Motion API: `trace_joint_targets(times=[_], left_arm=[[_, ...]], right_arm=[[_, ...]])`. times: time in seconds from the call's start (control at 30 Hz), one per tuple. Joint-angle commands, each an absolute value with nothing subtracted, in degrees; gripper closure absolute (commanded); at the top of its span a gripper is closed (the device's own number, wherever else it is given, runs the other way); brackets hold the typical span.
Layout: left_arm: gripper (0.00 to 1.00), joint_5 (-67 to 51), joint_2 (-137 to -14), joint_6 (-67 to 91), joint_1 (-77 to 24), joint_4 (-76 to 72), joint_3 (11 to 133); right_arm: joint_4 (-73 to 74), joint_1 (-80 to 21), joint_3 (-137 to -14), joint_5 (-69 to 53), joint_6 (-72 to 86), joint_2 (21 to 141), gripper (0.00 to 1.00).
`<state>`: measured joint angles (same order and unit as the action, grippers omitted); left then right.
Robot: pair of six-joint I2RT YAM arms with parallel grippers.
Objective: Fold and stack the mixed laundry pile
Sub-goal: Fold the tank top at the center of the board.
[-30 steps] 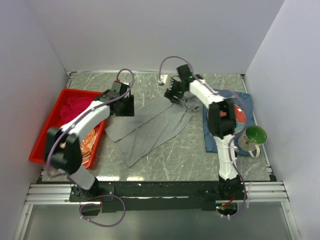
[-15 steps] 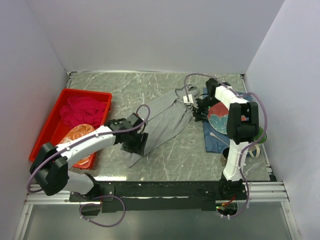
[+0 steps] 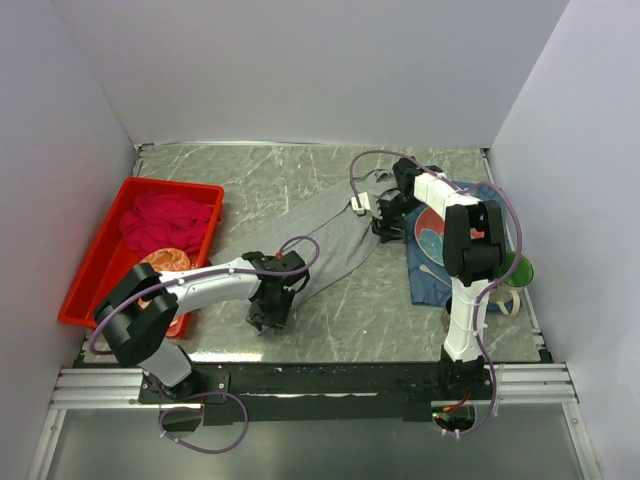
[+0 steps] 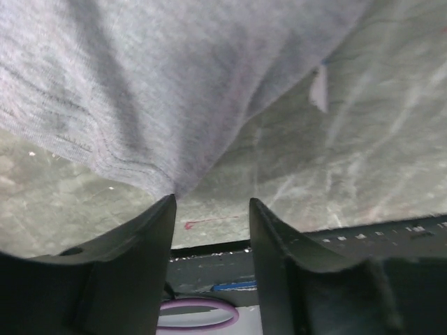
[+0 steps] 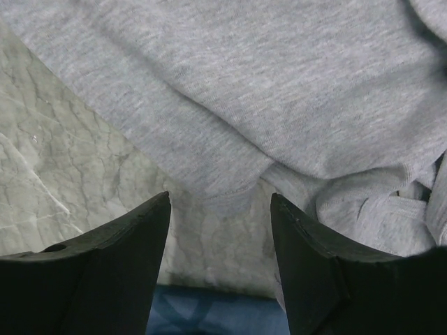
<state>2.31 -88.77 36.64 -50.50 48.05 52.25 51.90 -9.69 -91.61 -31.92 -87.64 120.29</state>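
The grey garment (image 3: 330, 245) lies spread across the middle of the tabletop (image 3: 390, 310); the crimson shirt (image 3: 165, 218) and orange-and-white cloth (image 3: 162, 262) sit in the red tray (image 3: 170, 184) at left. The left fingers (image 4: 166, 216) are parted and empty, tips at the garment's near hem corner. The right fingers (image 5: 155, 223) are parted and empty at its bunched far-right edge.
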Motion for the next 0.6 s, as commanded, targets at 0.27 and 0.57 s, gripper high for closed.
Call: trace_joint_targets(times=[0.27, 0.57], left_arm=[[0.88, 5.71, -90.53, 40.08, -50.89, 51.15, 51.68], [0.94, 5.54, -86.05, 40.87, -50.89, 54.13, 52.56]], right_arm=[[55.37, -9.93, -93.43, -29.71, -87.98, 120.67, 0.37], [60.29, -11.43, -97.03, -27.61, -87.81, 122.87, 0.90]])
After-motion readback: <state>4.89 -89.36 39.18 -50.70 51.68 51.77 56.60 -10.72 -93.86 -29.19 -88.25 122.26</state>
